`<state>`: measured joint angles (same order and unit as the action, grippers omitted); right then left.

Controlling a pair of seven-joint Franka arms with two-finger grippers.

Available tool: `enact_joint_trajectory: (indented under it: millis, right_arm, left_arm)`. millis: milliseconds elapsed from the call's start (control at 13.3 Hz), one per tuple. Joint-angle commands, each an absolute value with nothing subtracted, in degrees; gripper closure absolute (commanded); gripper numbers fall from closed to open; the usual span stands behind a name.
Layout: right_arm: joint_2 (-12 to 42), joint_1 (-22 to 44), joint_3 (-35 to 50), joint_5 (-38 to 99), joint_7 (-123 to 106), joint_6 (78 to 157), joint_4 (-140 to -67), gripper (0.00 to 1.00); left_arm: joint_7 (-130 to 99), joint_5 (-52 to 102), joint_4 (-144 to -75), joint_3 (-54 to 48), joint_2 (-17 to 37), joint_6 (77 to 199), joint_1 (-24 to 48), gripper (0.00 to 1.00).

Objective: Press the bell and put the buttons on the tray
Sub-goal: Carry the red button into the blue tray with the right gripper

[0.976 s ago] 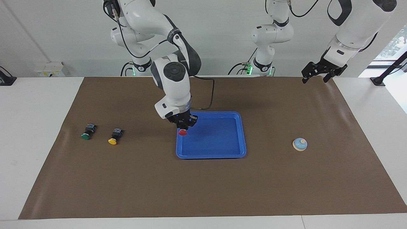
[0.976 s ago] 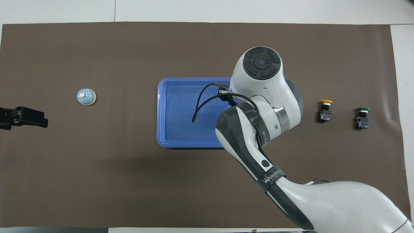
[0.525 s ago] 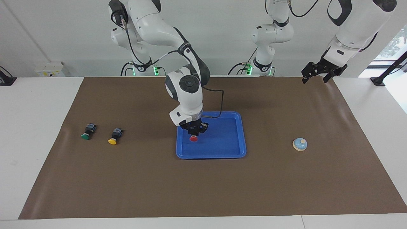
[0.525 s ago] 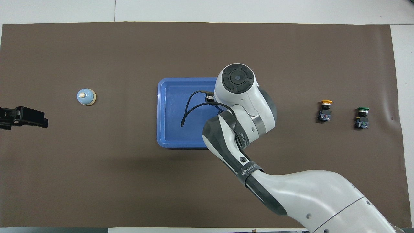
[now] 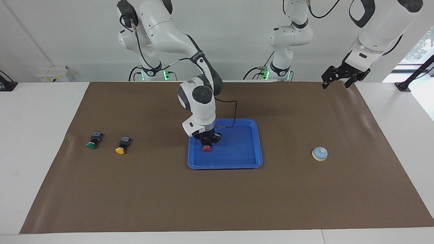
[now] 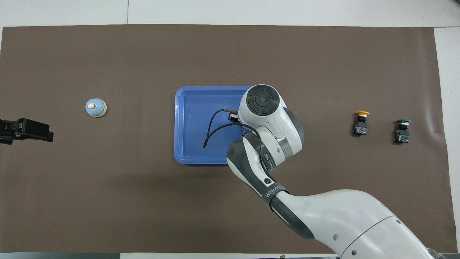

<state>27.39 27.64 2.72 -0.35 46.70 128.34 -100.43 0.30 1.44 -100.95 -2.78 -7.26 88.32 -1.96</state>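
My right gripper (image 5: 207, 141) is shut on the red button (image 5: 206, 149) and holds it low inside the blue tray (image 5: 237, 149), at the tray's end toward the right arm. In the overhead view the arm's wrist hides the gripper and the red button, and only part of the tray (image 6: 194, 122) shows. The yellow button (image 5: 121, 145) (image 6: 360, 122) and the green button (image 5: 93, 140) (image 6: 401, 130) lie on the mat toward the right arm's end. The light-blue bell (image 5: 319, 154) (image 6: 96, 107) stands toward the left arm's end. My left gripper (image 5: 340, 80) (image 6: 25, 129) is open and waits in the air near the mat's edge at its own end.
A brown mat (image 5: 217, 196) covers the table, with white table around it. A black cable (image 6: 212, 129) from the right wrist hangs over the tray.
My right gripper has carried the red button from the tray's edge further in over the tray and lower. The left arm, bell and other buttons have not moved.
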Motion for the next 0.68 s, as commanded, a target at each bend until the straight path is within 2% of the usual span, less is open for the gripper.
enact_joint_trajectory:
  millis: [0, 75, 150, 375, 601]
  right_arm:
    - [25.75, 27.51, 2.72, -0.53, 49.47, 129.90, -102.57, 0.73]
    - [25.75, 27.51, 2.72, -0.53, 51.31, 129.73, -102.31, 0.05]
    - [25.84, 27.42, 2.72, -0.44, 52.72, 128.77, -101.61, 0.00]
    - [23.57, 26.02, 2.46, -0.09, 53.09, 124.73, -99.50, 0.00]
    - [18.74, 21.28, 2.37, -0.18, 48.02, 119.81, -98.70, 0.00]
  left_arm:
    - [0.35, 1.67, -100.55, -2.72, -7.29, 87.63, -2.11, 0.00]
    - [0.35, 1.67, -100.55, -2.72, -7.29, 87.54, -2.11, 0.00]
    - [0.35, 1.67, -100.55, -2.72, -7.29, 87.63, -2.11, 0.00]
    - [0.35, 1.67, -100.55, -2.72, -7.29, 87.54, -2.11, 0.00]
    - [0.35, 1.67, -100.55, -2.72, -7.29, 87.54, -2.11, 0.00]
